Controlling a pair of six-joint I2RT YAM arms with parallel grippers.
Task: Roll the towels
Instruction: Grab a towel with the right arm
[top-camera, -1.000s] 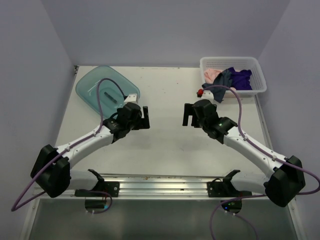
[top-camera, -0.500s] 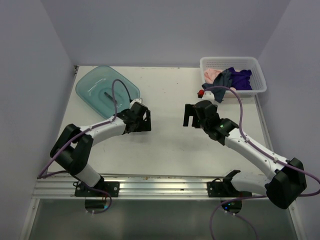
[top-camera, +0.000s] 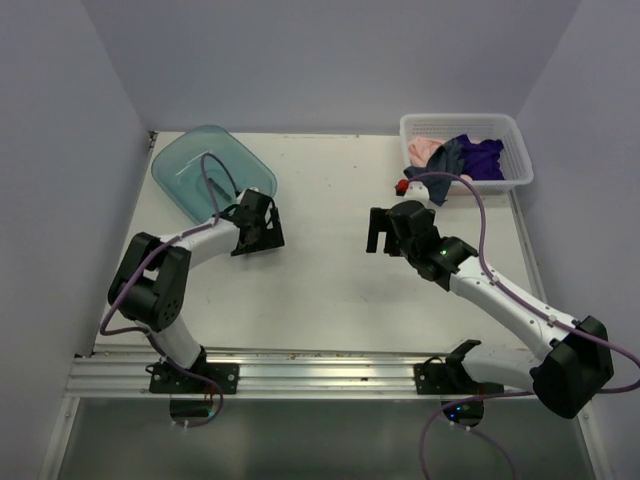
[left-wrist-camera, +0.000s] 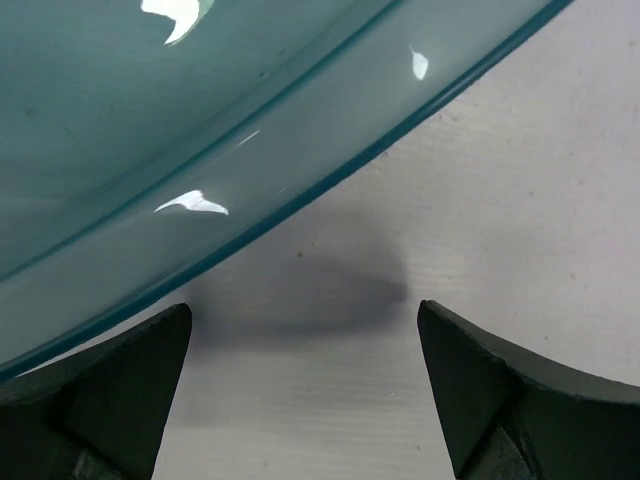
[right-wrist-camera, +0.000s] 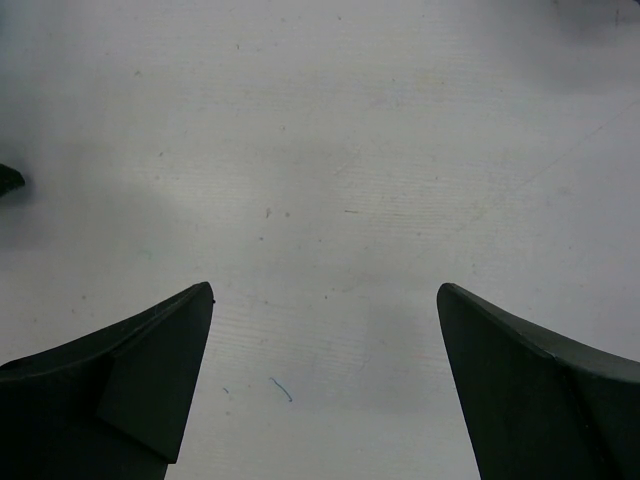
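Hovering just beside the near right rim of the teal basin (top-camera: 205, 165), the left gripper (top-camera: 262, 220) is held with its jaws spread wide and nothing between them. In the left wrist view its dark fingers (left-wrist-camera: 110, 390) are seen at either side. The basin's curved translucent edge runs across the top, and bare white surface (top-camera: 330, 290) lies in the gap. The left arm is folded back tightly on itself at the left side of the surface.

Over on the right, the right gripper (top-camera: 378, 238) is poised near the middle of the surface, also spread wide and carrying nothing. Only pale surface is framed between its fingers (right-wrist-camera: 130, 380) in the right wrist view. Whether the left gripper touches the surface cannot be told, but the right one is clear of it.

All the towels (top-camera: 458, 155) are found well away from both grippers, bundled unrolled in the white basket (top-camera: 462, 119) at the far right corner. The pale pink towel (top-camera: 424, 149) is crumpled at the basket's left end. The dark slate-blue towel (top-camera: 450, 160) is heaped in the middle, and the purple towel (top-camera: 486, 155) is piled to its right. A small red object (top-camera: 401, 186) is spotted at the end of the right arm's cable, by the gripper, too small to be identified. A purple cable (top-camera: 470, 205) is looped over the right arm.
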